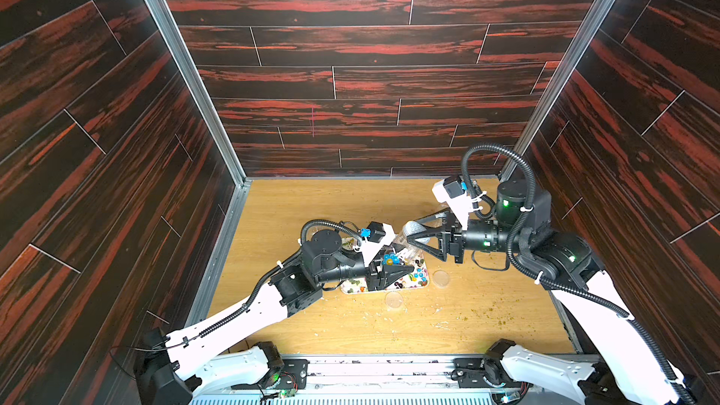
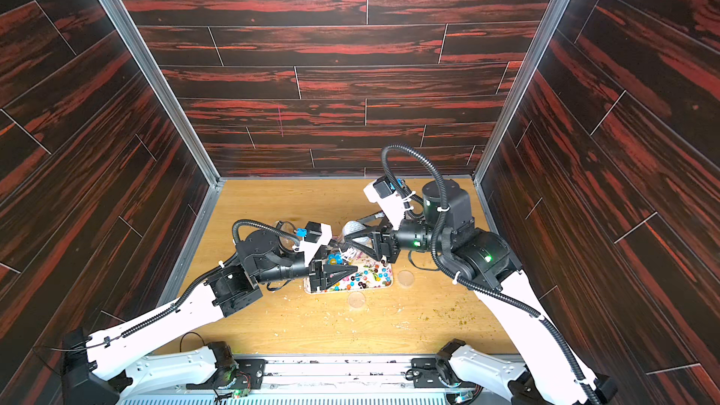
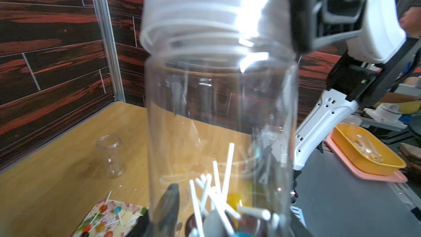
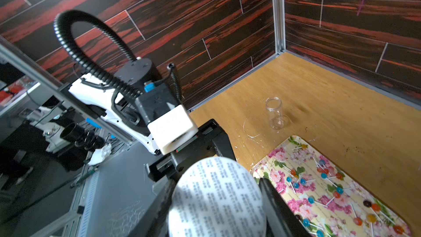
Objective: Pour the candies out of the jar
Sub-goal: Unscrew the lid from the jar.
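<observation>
A clear plastic jar [image 3: 223, 110] hangs tilted over the flowered tray [image 1: 422, 285], between my two grippers [image 1: 407, 246]. My left gripper [image 3: 230, 215] is shut on the jar's lower end, its fingers pointing right above the tray [image 1: 409, 268]. My right gripper [image 4: 217, 201] is shut on the jar's white printed lid [image 4: 216, 192], one jaw on each side of it [image 1: 411, 233]. Several candies [image 3: 232, 198], round balls on white sticks, lie inside the jar at its lower end [image 1: 389, 259]. Many more candies [image 4: 337, 190] are scattered on the tray [image 4: 280, 153].
An empty clear jar [image 4: 275, 112] stands open on the wooden table beyond the tray, near the back left corner [image 3: 111, 158]. One round clear disc lies in front of the tray, another off its right end. Crumbs [image 1: 487, 313] litter the front right. Dark walls enclose three sides.
</observation>
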Controlling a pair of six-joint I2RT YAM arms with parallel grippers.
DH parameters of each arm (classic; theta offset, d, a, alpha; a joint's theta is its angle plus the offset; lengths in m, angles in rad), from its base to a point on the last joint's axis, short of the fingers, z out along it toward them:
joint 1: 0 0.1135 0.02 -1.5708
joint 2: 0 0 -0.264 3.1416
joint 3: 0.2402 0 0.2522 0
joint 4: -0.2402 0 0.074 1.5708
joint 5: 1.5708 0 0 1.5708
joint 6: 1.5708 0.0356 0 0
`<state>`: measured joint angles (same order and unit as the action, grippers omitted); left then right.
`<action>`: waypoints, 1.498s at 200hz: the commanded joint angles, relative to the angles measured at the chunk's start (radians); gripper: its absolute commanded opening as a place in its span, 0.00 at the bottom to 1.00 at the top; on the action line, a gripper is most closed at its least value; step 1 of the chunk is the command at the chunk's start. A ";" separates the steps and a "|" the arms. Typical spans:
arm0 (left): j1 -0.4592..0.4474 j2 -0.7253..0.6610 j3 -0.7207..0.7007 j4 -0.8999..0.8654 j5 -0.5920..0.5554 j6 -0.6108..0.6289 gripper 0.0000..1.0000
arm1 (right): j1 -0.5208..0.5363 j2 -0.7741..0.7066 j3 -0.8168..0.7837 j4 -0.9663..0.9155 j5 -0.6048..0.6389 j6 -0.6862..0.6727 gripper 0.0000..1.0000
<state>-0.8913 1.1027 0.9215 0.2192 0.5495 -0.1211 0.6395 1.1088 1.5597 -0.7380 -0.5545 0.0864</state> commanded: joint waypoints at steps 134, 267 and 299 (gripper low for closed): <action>-0.014 -0.024 0.027 0.002 0.044 -0.037 0.33 | -0.060 0.065 0.132 -0.103 -0.103 -0.225 0.85; -0.014 0.077 0.003 0.035 -0.417 0.280 0.32 | -0.051 0.021 0.084 -0.076 0.377 0.459 0.99; -0.014 0.101 0.009 0.055 -0.427 0.303 0.32 | -0.023 0.028 0.050 -0.067 0.456 0.498 0.99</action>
<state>-0.9035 1.2015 0.9218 0.2096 0.1600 0.1352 0.5949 1.1332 1.6341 -0.8242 -0.1913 0.5030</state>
